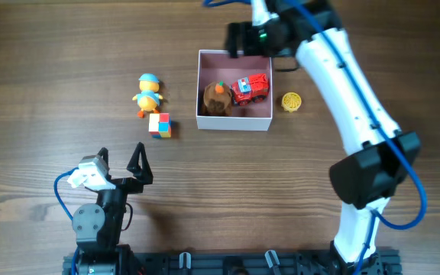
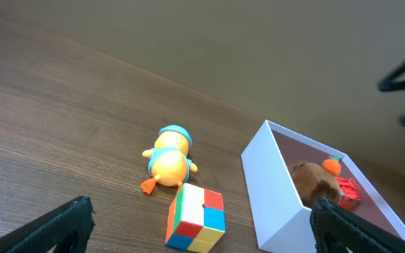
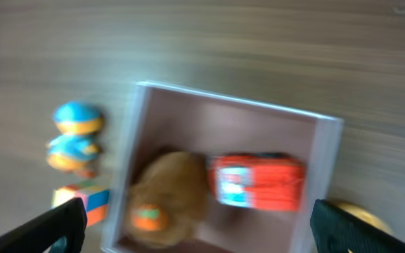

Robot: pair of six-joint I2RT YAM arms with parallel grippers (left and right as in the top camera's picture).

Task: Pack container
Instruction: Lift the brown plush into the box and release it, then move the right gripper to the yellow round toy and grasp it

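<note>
My L claw (image 1: 121, 155) is spread wide & empty, near-left. Container (image 1: 234, 122) sits centre-far. Duck (image 1: 148, 93) & cube (image 1: 160, 124) lie just left of it, far-right of me, nearer me than R claw (image 1: 241, 38), which gapes empty over the far wall.

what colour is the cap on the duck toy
Blue cap on the duck toy; clearest in the left wrist view.

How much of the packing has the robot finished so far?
Two toys lie in the container: a brown plush and a red truck. Nothing is in hand: the right hand hovers open near it, the left hand open too. Left outside: the duck, cube and yellow disc.
</note>
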